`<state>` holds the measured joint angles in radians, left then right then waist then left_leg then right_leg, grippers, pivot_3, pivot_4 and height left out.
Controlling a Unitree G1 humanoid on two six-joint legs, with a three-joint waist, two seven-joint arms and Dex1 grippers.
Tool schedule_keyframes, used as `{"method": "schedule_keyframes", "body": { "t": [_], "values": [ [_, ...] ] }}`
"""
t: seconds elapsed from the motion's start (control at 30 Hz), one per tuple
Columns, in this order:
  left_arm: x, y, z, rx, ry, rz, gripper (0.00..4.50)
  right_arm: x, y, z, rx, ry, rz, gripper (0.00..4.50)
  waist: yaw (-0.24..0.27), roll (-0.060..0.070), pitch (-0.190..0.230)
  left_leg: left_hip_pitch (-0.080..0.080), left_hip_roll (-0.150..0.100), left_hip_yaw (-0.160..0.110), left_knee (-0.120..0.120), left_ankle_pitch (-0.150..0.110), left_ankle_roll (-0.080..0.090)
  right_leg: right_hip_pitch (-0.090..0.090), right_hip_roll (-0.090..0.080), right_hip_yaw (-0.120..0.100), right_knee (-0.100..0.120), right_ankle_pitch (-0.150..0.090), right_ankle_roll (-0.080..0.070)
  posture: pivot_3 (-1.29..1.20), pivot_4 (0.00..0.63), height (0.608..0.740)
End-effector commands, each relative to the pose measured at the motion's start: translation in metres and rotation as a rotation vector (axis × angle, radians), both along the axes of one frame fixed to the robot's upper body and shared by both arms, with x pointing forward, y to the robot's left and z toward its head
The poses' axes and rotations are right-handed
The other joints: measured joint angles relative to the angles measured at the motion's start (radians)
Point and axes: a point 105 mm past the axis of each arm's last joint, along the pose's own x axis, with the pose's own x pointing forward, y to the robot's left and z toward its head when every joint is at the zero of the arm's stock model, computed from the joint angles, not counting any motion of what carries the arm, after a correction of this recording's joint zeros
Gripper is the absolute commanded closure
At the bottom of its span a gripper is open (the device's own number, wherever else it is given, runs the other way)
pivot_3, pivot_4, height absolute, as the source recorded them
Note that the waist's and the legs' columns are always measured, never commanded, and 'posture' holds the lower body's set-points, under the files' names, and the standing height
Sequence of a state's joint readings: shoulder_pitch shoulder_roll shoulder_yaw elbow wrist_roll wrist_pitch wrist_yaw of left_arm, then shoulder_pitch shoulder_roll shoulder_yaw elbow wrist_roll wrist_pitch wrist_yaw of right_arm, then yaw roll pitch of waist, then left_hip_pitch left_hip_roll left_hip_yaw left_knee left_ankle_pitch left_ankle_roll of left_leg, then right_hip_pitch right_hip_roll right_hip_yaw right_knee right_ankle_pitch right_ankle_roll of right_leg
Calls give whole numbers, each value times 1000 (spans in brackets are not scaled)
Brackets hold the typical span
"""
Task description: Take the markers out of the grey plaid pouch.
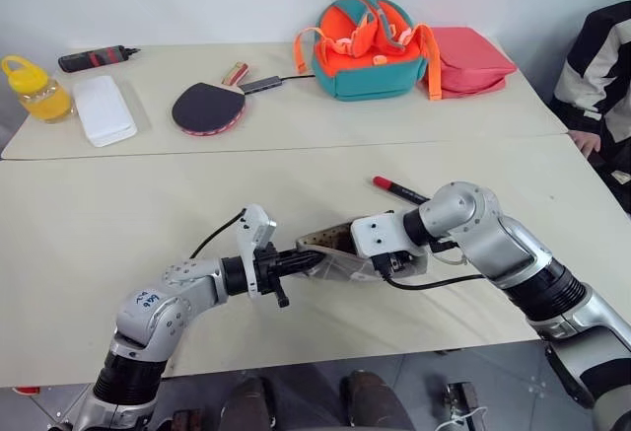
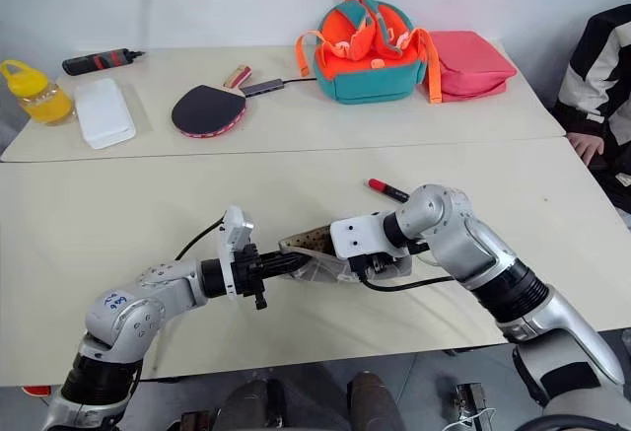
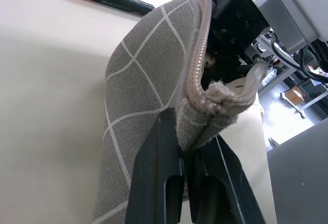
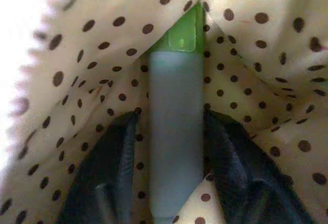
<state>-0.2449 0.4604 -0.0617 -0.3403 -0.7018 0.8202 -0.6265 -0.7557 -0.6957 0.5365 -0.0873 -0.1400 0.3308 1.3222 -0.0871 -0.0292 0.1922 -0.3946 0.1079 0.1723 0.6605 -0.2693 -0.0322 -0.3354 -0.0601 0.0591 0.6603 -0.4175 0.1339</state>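
Nearest me, my left claw (image 3: 189, 183) was clamped shut on the grey plaid pouch (image 3: 143, 111), holding its mouth up off the desk (image 1: 148, 244). My right claw (image 4: 174, 157) was inside the dotted lining, fingers (image 4: 115, 167) astride the green-capped marker (image 4: 177, 111) but not yet pinching. Closing might snag lining with it, or the smooth barrel could slip. Beyond, the red-capped marker (image 1: 399, 190) lay out on the desk.

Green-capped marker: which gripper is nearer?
Right. The right gripper is inside the grey plaid pouch, fingers either side of the green-capped marker; the left gripper pinches the pouch's edge.
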Motion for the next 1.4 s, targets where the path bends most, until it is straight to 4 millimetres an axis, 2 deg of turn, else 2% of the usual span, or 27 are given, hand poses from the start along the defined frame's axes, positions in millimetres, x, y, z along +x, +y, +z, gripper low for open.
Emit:
{"method": "schedule_keyframes", "body": {
  "t": [0.03,0.27,0.47,0.77,0.9,1.0,1.1,1.23,1.3,1.4],
  "values": [
    [-4,2,-3,19,1,-5,4500,1,1,-3,22,25,-28,3452,0,0,0,1,0,0,0,0,0,1,0,0,0,0,0,0,150,740],
    [-3,4,-3,27,-4,5,4500,7,7,47,213,-8,-47,3452,4,0,0,3,0,0,-3,0,0,3,0,0,-2,0,0,0,150,740],
    [-3,5,-2,17,-5,10,4500,3,-3,82,266,-27,-49,3452,9,0,0,-1,-2,1,-7,0,0,-2,-2,0,-4,0,0,0,150,740],
    [21,24,5,23,-60,141,4500,-6,-13,86,264,24,-55,3452,7,0,0,-7,-1,0,-7,0,0,-9,-2,-1,-4,0,0,0,150,740],
    [32,45,15,45,-118,232,4500,-6,-18,94,282,22,-70,3452,7,0,0,-8,-1,0,-6,0,0,-9,-2,-1,-4,0,0,0,150,740],
    [38,65,25,62,-194,298,4500,0,-22,91,261,-2,-93,3452,6,0,0,-8,-1,0,-6,0,0,-9,-1,-1,-4,0,0,0,150,740],
    [41,64,26,119,-271,294,4500,3,-24,83,230,-14,-98,3452,6,0,0,-8,-1,0,-7,0,0,-9,-1,-1,-4,0,0,0,150,740],
    [44,54,37,145,-400,290,4500,-6,-10,87,308,51,-59,3452,7,0,0,-8,-2,1,-6,0,0,-9,-2,-1,-5,0,0,0,150,740],
    [50,63,49,119,-437,342,4500,-5,-11,90,323,55,-64,3452,9,0,0,-8,-1,1,-6,0,0,-9,-1,-1,-4,0,0,0,150,740],
    [52,88,62,129,-486,406,4500,-2,-16,93,345,53,-84,3452,4,0,0,-8,-1,1,-6,0,0,-10,-1,-1,-4,0,0,0,150,740]
  ]
}}
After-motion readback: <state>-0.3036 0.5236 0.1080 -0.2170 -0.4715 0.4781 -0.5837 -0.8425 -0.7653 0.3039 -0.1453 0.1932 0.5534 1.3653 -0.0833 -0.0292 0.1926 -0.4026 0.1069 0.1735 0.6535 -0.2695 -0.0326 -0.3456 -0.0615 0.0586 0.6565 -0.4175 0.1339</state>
